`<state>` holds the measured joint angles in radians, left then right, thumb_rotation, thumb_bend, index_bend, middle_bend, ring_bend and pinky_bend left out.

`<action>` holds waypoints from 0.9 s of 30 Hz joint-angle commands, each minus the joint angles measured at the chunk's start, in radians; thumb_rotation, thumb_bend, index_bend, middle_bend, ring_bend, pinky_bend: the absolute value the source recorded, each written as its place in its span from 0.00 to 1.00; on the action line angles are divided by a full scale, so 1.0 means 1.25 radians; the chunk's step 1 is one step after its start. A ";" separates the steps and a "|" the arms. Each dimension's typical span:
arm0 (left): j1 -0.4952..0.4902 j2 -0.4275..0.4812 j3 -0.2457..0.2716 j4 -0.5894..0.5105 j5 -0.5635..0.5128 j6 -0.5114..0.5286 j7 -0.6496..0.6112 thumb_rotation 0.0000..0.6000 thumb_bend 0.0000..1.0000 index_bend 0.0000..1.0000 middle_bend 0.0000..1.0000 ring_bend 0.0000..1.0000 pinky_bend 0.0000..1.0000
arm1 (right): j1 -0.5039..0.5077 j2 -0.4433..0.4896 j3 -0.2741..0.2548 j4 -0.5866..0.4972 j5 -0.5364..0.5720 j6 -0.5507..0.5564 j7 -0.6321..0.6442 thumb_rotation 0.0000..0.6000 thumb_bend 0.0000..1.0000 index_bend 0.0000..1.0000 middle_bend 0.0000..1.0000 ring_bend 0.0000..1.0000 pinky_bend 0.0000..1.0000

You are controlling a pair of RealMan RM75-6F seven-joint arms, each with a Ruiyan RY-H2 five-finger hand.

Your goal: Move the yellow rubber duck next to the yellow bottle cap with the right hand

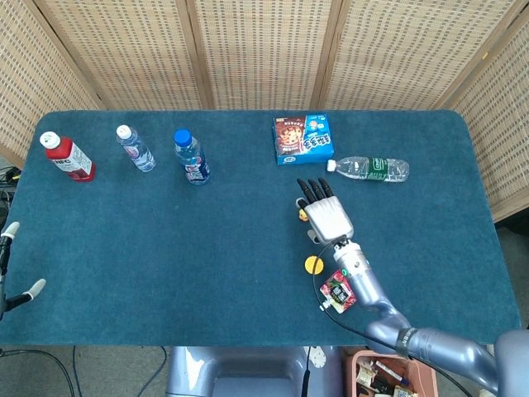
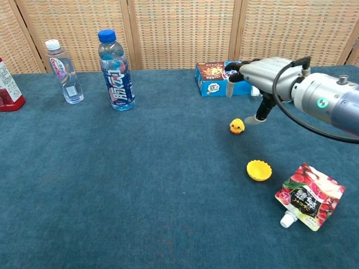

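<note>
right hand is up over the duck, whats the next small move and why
Probably lower the right hand straight down and close its fingers around the yellow rubber duck. The hand hovers above the duck with fingers apart and holds nothing, and the duck sits on the table apart from the yellow bottle cap.

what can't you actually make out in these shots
- Yellow rubber duck: in the head view the right hand covers all but a sliver, so contact is unclear there.
- Left hand: cut off by the head view's left edge; absent from the chest view.
- Clear bottle lying flat: the right hand hides most of it in the chest view.
- Snack box print: too small to read.
</note>
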<state>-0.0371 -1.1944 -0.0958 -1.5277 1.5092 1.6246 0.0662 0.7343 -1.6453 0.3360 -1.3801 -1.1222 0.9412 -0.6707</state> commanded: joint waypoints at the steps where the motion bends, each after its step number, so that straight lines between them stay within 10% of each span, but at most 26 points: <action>1: -0.001 0.000 -0.002 0.003 -0.006 -0.004 -0.002 1.00 0.08 0.00 0.00 0.00 0.00 | 0.033 -0.031 0.005 0.054 0.039 -0.030 -0.013 1.00 0.21 0.32 0.02 0.00 0.01; 27: -0.007 -0.007 -0.004 0.011 -0.023 -0.020 0.012 1.00 0.08 0.00 0.00 0.00 0.00 | 0.119 -0.099 -0.037 0.238 0.132 -0.101 0.024 1.00 0.21 0.35 0.04 0.00 0.01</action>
<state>-0.0455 -1.2028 -0.1005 -1.5151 1.4823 1.6009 0.0806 0.8775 -1.7613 0.2931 -1.0967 -0.9641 0.8243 -0.6449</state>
